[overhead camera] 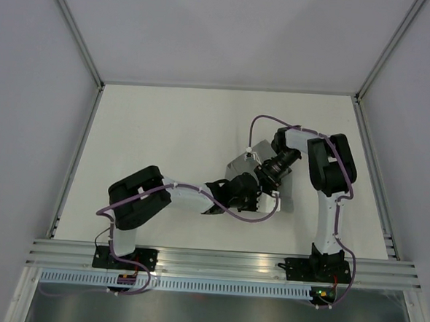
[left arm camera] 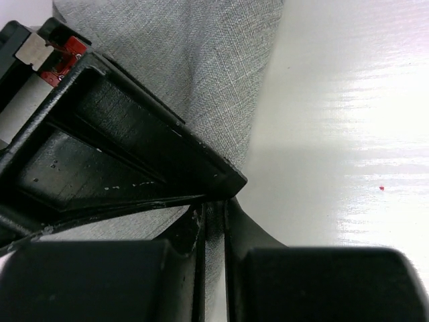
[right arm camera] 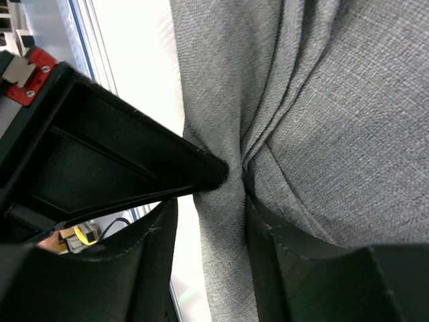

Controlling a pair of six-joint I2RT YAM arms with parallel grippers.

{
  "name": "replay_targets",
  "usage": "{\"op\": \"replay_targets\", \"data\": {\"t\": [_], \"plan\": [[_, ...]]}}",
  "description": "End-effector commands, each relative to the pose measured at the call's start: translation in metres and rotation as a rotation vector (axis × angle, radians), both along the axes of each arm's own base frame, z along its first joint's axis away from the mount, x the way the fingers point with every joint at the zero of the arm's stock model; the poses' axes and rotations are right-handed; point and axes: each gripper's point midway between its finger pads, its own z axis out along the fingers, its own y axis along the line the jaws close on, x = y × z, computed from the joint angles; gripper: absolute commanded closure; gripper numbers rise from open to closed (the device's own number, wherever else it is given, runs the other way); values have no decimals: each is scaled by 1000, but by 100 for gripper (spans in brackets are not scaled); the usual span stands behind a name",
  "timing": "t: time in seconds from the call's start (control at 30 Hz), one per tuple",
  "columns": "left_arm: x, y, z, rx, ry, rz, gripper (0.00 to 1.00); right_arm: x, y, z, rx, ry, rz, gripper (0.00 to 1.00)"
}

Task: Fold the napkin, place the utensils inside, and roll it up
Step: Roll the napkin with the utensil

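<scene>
The grey napkin [overhead camera: 238, 164] is bunched up at the table's middle, mostly hidden under both wrists. My left gripper [overhead camera: 248, 197] is shut on a thin edge of it; in the left wrist view the napkin [left arm camera: 194, 67] runs down between the closed jaws of that gripper [left arm camera: 214, 216]. My right gripper [overhead camera: 260, 177] is opening around a gathered fold; in the right wrist view the creased napkin [right arm camera: 335, 100] lies between the jaws of that gripper [right arm camera: 236, 181]. The two grippers are close together. No utensils show in any view.
The white table [overhead camera: 165, 143] is bounded by grey enclosure walls and metal frame posts [overhead camera: 76, 160]. An aluminium rail [overhead camera: 223, 262] runs along the near edge. Purple cables [overhead camera: 261, 121] loop over both arms.
</scene>
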Motion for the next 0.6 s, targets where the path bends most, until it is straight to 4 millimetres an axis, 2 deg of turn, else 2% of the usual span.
{"op": "replay_targets", "data": {"t": [0.0,0.27,0.43,0.57], "plan": [[-53,30,-60,168,335,-45,98,40,-8,-18,-20,-240,36,48],[-55,36,-60,160,476,-26,98,67,-14,19,14,-307,-114,45],[-53,36,-58,146,562,-12,98,83,-29,40,36,-347,-206,44],[-53,35,-54,123,672,-12,98,96,-52,57,75,-387,-305,44]]}}
